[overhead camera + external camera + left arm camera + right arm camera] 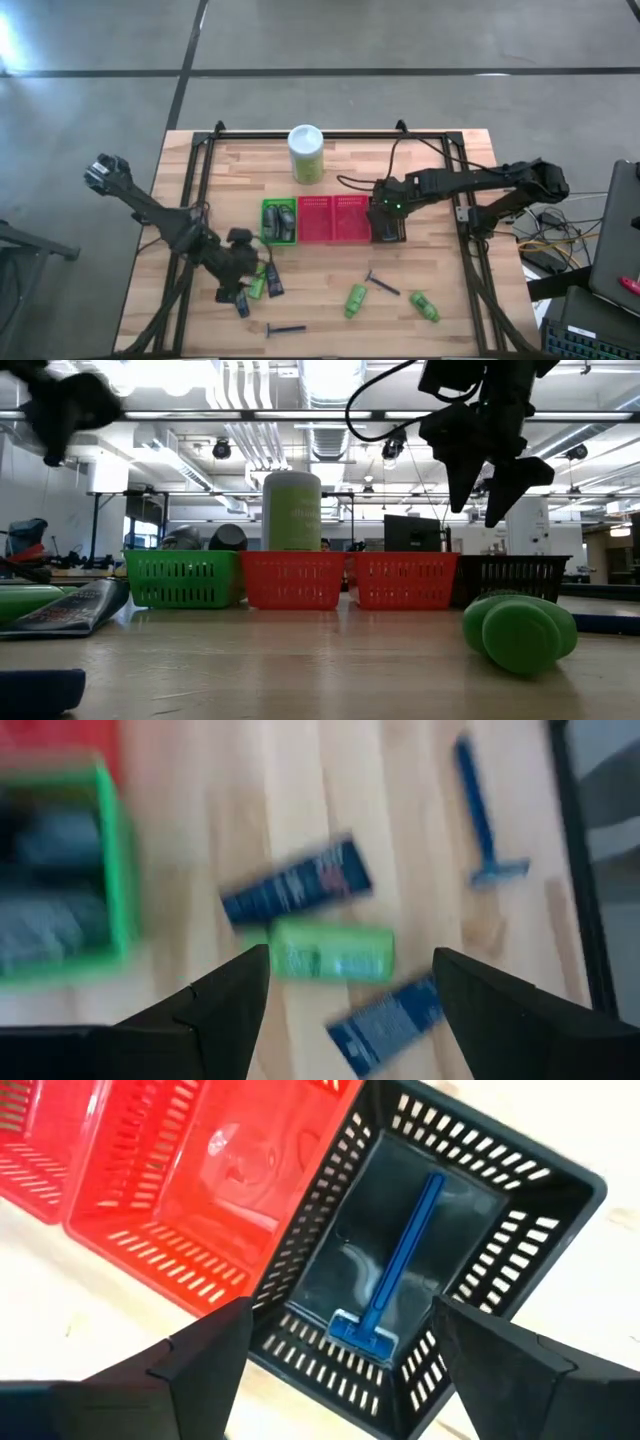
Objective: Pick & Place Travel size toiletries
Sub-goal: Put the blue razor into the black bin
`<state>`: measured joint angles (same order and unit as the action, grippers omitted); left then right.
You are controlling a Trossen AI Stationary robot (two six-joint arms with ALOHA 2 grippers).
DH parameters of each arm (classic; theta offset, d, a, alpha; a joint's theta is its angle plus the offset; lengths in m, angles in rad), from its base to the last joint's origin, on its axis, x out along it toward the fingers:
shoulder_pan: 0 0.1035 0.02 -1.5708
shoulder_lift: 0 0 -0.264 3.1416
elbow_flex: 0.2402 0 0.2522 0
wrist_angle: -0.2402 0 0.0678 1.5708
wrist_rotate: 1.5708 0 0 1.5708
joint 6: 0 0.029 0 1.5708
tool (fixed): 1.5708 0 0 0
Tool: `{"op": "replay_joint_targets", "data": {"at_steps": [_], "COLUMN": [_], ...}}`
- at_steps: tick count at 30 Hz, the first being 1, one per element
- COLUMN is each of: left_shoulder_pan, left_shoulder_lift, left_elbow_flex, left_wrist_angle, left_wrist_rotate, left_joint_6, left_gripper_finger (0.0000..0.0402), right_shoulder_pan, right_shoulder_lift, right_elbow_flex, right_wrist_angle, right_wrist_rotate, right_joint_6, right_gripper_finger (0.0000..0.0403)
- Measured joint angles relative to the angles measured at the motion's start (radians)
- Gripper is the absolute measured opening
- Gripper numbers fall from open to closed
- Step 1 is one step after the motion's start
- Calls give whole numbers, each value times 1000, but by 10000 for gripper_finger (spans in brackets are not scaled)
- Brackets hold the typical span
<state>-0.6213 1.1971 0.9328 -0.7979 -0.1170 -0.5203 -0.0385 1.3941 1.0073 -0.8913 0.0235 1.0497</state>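
My left gripper (350,958) hangs open above a bright green tube (333,951) that lies flat on the wood between two dark-blue tubes (297,892) (385,1023). A blue razor (482,815) lies flat beyond them. In the high view this gripper (250,278) is near the table's front left. My right gripper (340,1305) stands open above the dark mesh basket (520,1230) and touches nothing. A blue razor (395,1270) lies flat on that basket's floor. The green basket (279,221) holds grey tubes.
Two red baskets (315,219) (350,219) stand between the green and dark ones. A white-and-green canister (306,154) stands behind them. Two green tubes (355,300) (424,307) and two razors (382,283) (287,329) lie loose near the front edge.
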Motion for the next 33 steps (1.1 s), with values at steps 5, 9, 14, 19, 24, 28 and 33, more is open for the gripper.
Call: {"op": "replay_joint_targets", "data": {"at_steps": [5, 9, 14, 19, 24, 28, 33], "left_shoulder_pan": [-56, -142, -161, -167, -167, -173, -174], "left_shoulder_lift": [0, 21, 153, 327, 431, 490, 597], "left_elbow_flex": [-64, -73, -73, -56, 4, 48, 147], "left_wrist_angle": [86, 337, 511, 552, 607, 621, 603], "left_wrist_rotate": [-17, -109, -62, -11, -16, -19, -71], "left_joint_6": [-257, -91, -55, -82, -110, -164, -260], "left_gripper_finger": [284, 284, 284, 284, 284, 284, 284], "right_shoulder_pan": [43, 60, 60, 60, 60, 60, 64], "right_shoulder_lift": [-8, -13, -13, -13, -13, -13, -14], "right_elbow_flex": [0, 0, 0, -1, -1, -2, -2], "right_wrist_angle": [1, 1, 1, 1, -30, -74, -82], "right_wrist_rotate": [2, 4, 4, 4, 3, 3, 40], "right_joint_6": [37, 43, 50, 50, 46, -1, -73], "right_gripper_finger": [311, 307, 292, 282, 285, 297, 310]}}
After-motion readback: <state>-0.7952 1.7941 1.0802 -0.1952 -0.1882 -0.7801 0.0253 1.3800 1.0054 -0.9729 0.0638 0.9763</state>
